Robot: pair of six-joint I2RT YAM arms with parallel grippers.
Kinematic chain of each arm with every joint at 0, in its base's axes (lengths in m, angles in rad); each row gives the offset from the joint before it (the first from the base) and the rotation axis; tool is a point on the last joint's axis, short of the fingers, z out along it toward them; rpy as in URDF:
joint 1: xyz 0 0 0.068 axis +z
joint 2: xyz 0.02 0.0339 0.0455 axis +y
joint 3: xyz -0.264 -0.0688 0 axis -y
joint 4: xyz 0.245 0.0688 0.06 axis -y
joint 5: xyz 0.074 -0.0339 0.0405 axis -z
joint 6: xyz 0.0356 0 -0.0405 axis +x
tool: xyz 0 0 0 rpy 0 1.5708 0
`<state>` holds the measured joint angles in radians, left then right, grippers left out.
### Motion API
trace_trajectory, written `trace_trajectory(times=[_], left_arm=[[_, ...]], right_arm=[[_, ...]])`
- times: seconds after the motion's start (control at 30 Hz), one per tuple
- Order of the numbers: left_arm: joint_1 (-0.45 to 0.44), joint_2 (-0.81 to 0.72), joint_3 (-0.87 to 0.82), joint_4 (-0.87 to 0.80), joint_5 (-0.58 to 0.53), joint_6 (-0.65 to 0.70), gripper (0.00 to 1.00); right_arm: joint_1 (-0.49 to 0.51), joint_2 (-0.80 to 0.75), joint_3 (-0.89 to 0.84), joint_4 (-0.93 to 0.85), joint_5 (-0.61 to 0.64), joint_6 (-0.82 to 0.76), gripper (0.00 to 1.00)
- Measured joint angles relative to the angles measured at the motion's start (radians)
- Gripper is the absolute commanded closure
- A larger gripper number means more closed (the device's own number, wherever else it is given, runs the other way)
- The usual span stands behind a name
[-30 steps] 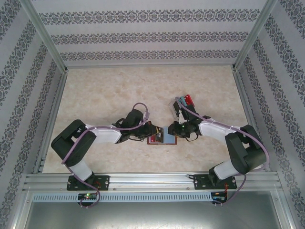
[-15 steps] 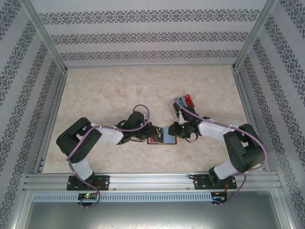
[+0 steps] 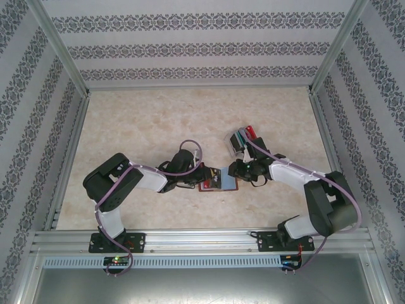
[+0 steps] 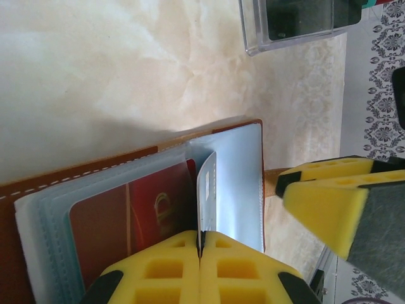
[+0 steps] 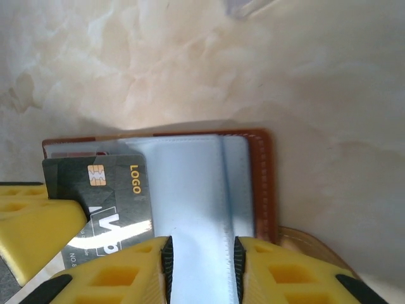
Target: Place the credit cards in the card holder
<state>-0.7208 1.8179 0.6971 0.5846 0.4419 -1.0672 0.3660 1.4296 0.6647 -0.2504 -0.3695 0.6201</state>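
The card holder (image 3: 218,182) lies open on the table between both arms, brown leather (image 5: 261,183) with clear sleeves (image 5: 190,190). A red credit card (image 4: 136,215) sits in one sleeve. My left gripper (image 4: 201,237) is shut on a dark grey credit card (image 5: 104,196) marked LOGO, which stands edge-on (image 4: 206,190) over the sleeves. Whether its edge is inside a sleeve I cannot tell. My right gripper (image 5: 201,256) is open at the holder's other side, with a clear sleeve page showing between its pads.
A clear plastic tray (image 3: 235,144) stands just behind the holder, with a red card (image 3: 251,132) and a teal card (image 3: 241,135) in it. It also shows at the top of the left wrist view (image 4: 297,25). Metal rails border the table.
The left arm's shoulder and elbow have swung rightward toward the holder while its gripper stays on the card. The right arm has shifted slightly and its jaws stand a touch wider.
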Motion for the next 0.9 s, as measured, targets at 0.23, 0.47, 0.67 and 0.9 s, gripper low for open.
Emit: trace_trajectory(times=[0.23,0.47,0.67,0.9], left_arm=[[0.000,-0.024,-0.032,0.000,-0.033,-0.022,0.99],[0.000,-0.021,-0.016,-0.010,-0.035,-0.043,0.99],[0.000,0.021,-0.016,0.056,-0.015,-0.095,0.96],[0.000,0.033,-0.004,0.067,0.011,-0.105,0.93]], right_arm=[[-0.017,0.041,-0.002,-0.015,0.025,-0.027,0.76],[-0.017,0.071,-0.005,-0.008,0.021,-0.033,0.77],[-0.017,0.073,-0.004,-0.008,0.022,-0.038,0.77],[-0.017,0.080,0.003,-0.014,0.021,-0.044,0.76]])
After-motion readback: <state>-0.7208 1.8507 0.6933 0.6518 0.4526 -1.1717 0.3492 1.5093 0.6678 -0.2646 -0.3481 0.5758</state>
